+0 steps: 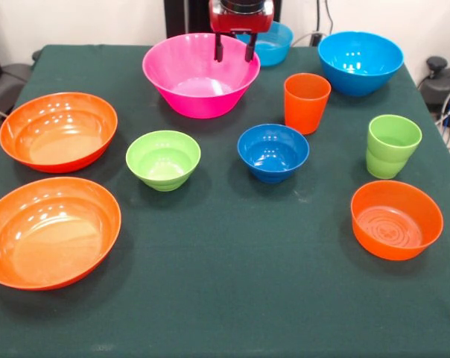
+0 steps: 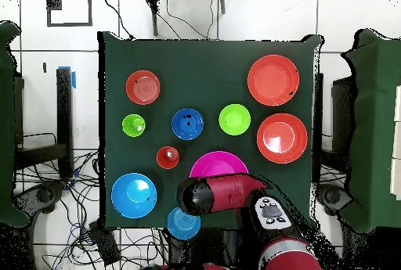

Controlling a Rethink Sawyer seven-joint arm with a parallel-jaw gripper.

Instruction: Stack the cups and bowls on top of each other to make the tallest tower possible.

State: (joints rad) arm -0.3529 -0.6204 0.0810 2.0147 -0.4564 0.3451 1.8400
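Dark green surface (image 1: pixel 232 298) carries everything, unstacked. Big pink bowl (image 1: pixel 200 74) at far middle, standing alone; gripper (image 1: pixel 234 51) hangs over its rim, jaws fully open, empty. Two wide orange bowls (image 1: pixel 59 131) sit apart; orange cup (image 1: pixel 306 102) and lime cup (image 1: pixel 393 145) upright.

1 camera faces the table (image 1: pixel 225 298) closely from across; 1 looks straight down, sharing it.
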